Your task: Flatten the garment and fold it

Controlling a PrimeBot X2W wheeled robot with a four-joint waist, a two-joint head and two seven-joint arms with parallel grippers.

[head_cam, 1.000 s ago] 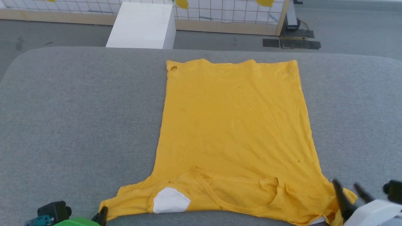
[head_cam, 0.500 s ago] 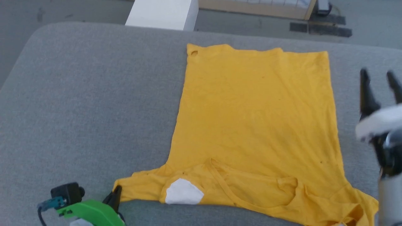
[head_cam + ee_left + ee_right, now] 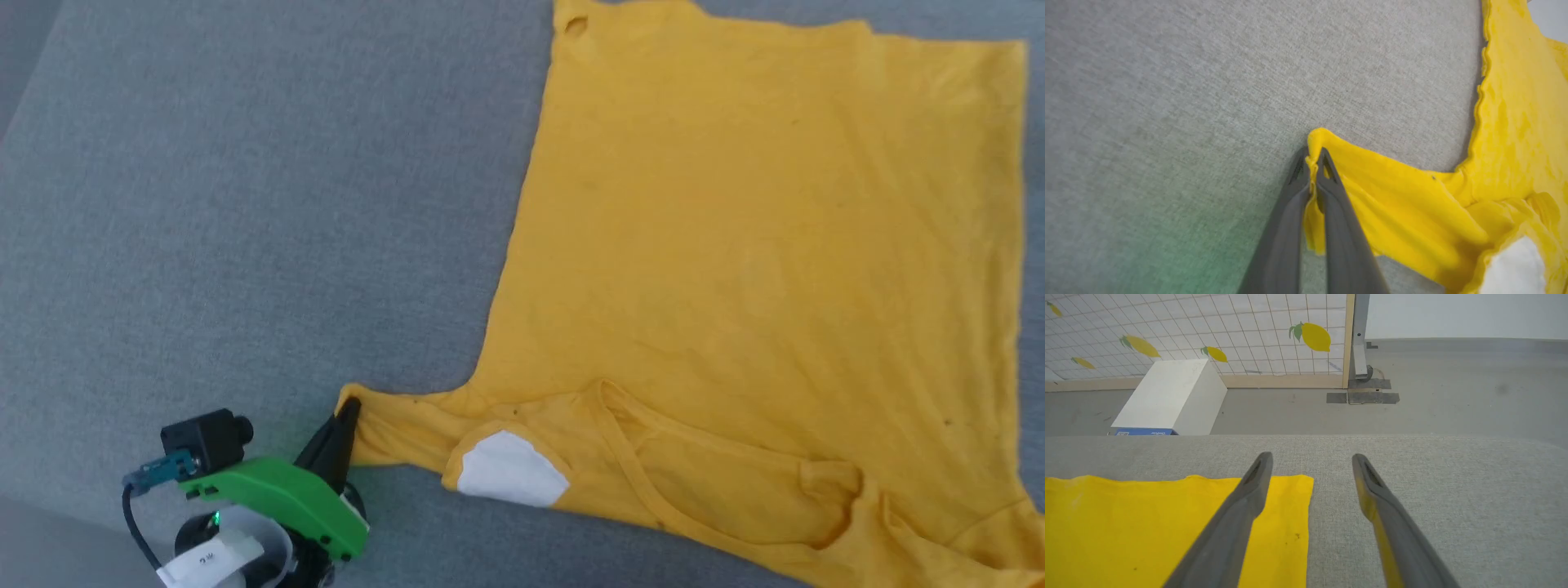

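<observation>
Yellow garment (image 3: 759, 245) lies nearly flat on the grey table (image 3: 229, 204), with one sleeve (image 3: 392, 425) pinched.
It fills the right half of the head view, hem (image 3: 816, 34) at the top edge and neckline (image 3: 718, 482) at lower right, so its long axis runs top to bottom with a slight lean. The left tool (image 3: 349, 408) is clamped on the sleeve tip at lower centre-left, likely to draw it flat. The right tool (image 3: 1312, 463) gapes wide and empty over a hem corner, probably ready to take it.
</observation>
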